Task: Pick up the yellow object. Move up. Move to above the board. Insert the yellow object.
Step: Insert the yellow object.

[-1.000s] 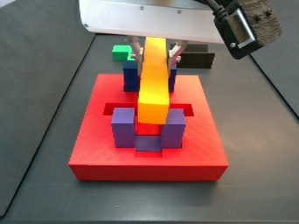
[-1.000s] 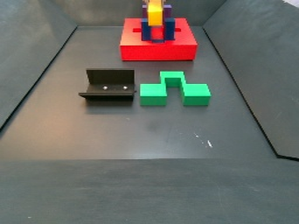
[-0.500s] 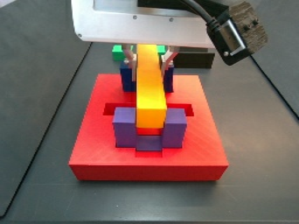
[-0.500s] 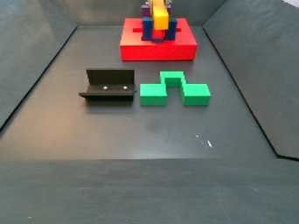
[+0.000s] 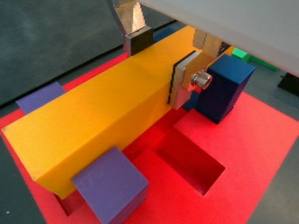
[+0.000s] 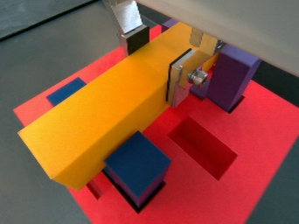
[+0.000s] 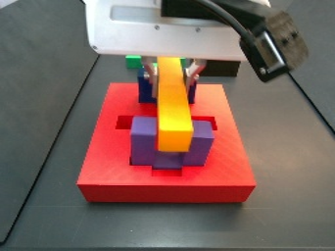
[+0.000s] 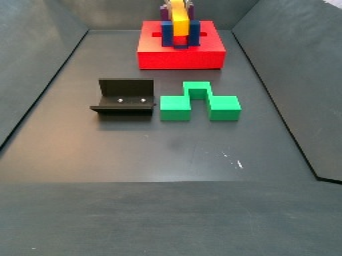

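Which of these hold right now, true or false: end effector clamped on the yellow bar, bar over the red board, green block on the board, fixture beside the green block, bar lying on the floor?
1. The end effector is shut on the yellow object. True.
2. The yellow object is over the board, between the upright blocks. True.
3. The green zigzag block sits on the board. False: it lies on the dark floor, apart from the board.
4. The fixture stands beside the green zigzag block. True.
5. The yellow object lies flat on the floor. False: it is held above the board.
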